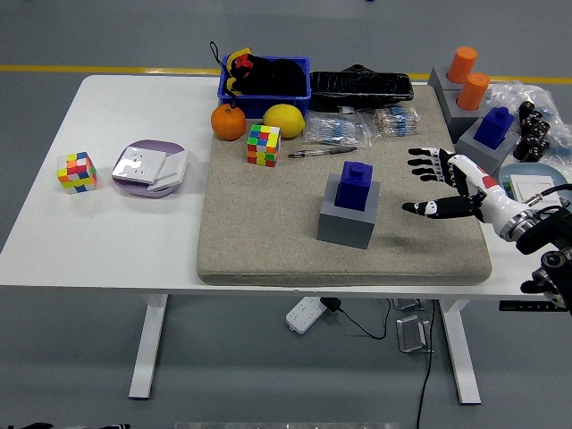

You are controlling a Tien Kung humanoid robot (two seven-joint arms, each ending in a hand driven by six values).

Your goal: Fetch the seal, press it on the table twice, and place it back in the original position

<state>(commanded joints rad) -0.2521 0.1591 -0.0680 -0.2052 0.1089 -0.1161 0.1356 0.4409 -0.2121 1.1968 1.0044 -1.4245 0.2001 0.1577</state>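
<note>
A blue seal (356, 185) with a knob on top sits upright in a grey block holder (349, 214) near the middle of a beige mat (268, 232). My right hand (438, 183), white with black fingers, hovers just right of the holder with fingers spread, thumb pointing toward the seal, and holds nothing. A gap remains between the fingertips and the seal. My left arm is out of view.
A second blue seal in a grey holder (492, 134) stands at the right, behind my hand. Orange cylinders (466, 76), a pen (322, 152), two colour cubes (264, 145) (77, 172), an orange (228, 123), a lemon (283, 120), a blue bin (265, 79) and a plate (150, 170) lie around.
</note>
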